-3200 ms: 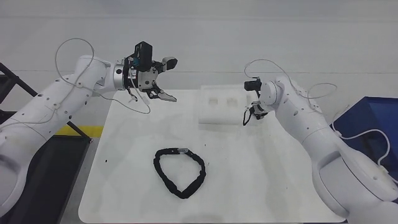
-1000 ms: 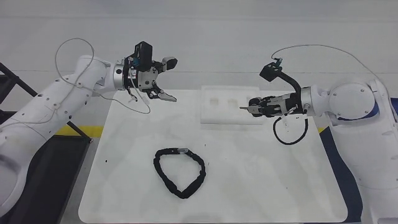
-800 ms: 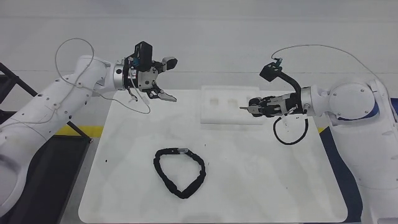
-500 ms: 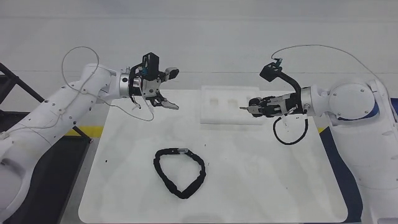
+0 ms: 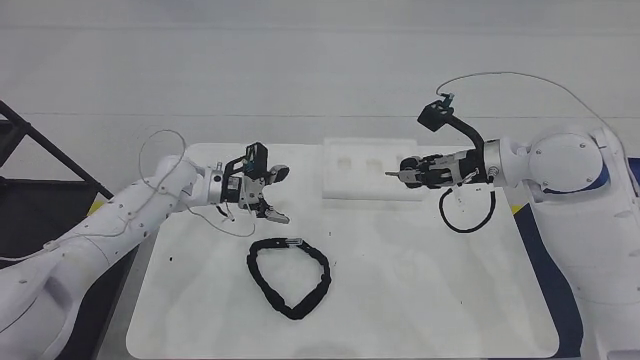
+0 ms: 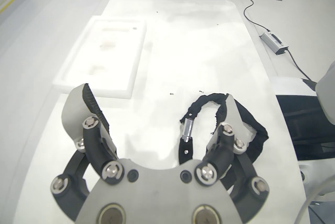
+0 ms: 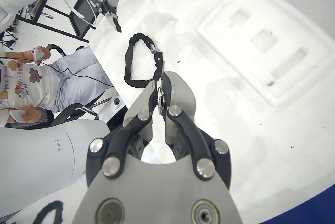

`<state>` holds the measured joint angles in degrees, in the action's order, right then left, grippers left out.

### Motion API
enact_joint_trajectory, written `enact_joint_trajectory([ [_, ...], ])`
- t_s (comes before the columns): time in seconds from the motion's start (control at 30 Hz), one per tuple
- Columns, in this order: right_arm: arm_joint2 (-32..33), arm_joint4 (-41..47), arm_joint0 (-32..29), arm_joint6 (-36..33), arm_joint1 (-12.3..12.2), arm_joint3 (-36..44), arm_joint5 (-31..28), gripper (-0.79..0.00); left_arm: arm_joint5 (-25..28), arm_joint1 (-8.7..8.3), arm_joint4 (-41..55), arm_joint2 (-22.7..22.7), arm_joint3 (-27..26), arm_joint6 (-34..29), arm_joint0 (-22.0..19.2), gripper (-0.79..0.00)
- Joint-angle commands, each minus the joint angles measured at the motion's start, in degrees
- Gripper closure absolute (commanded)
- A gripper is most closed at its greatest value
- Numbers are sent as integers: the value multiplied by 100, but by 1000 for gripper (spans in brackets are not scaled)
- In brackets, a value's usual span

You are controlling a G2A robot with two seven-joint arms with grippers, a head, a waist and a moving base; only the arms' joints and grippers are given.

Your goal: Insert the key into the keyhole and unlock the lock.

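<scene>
While R gripper [image 5: 404,173] pinches key [image 7: 159,99], lock [image 5: 285,243] lies well inside tbl [image 5: 420,280].

The lock [image 6: 257,130] wore a matt black cloth sleeve, slightly frayed, with a polished metal cylinder [image 6: 187,130] at one end. The key [image 7: 159,99] was shiny metal. The white worktop [image 6: 196,52] looked smooth with a soft sheen, and the white foam tray [image 6: 91,85] was matt. The left gripper [image 6: 157,94] was dull grey metal faced with ribbed black pads [image 6: 94,103].
</scene>
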<state>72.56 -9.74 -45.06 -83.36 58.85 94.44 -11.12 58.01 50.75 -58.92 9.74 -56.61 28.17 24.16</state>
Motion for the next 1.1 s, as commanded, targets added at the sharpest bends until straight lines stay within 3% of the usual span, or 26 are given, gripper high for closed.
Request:
enact_joint_trajectory([
  [0.0, 0, 0, 0, 0, 0, 0, 0, 0, -1, 44, -239, 0, 44, 162, 136, -785],
  [0.57, 0, 0, 0, 0, 0, 0, 0, 0, -1, 537, -2529, 0, 854, 1404, 551, -785],
  [1.07, 0, 0, 0, 0, 0, 0, 0, 0, -1, 537, -2529, 0, 854, 1404, 551, -785],
])
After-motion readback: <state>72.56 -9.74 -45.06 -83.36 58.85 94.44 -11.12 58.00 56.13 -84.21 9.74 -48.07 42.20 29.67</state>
